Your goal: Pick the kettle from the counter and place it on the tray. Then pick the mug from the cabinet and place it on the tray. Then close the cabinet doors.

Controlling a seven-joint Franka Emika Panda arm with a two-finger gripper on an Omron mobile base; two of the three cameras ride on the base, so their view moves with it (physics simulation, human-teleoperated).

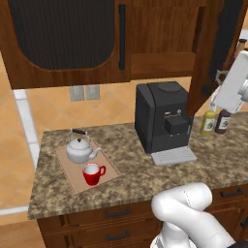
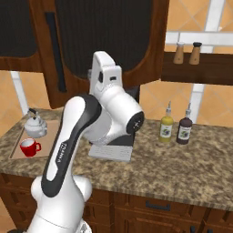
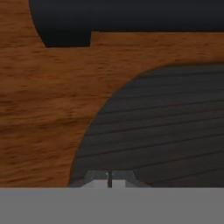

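The silver kettle and the red mug both stand on the wooden tray at the left of the counter. The left cabinet door lies flat against the cabinet. The right cabinet door stands swung out, so the inside of the cabinet shows. In the hand view my gripper is shut with nothing in it, tight against that door's mesh panel and wood frame.
A black coffee machine stands mid-counter under the cabinet. A yellow bottle and a dark bottle stand to its right, near my forearm. Two shakers sit on a wall shelf.
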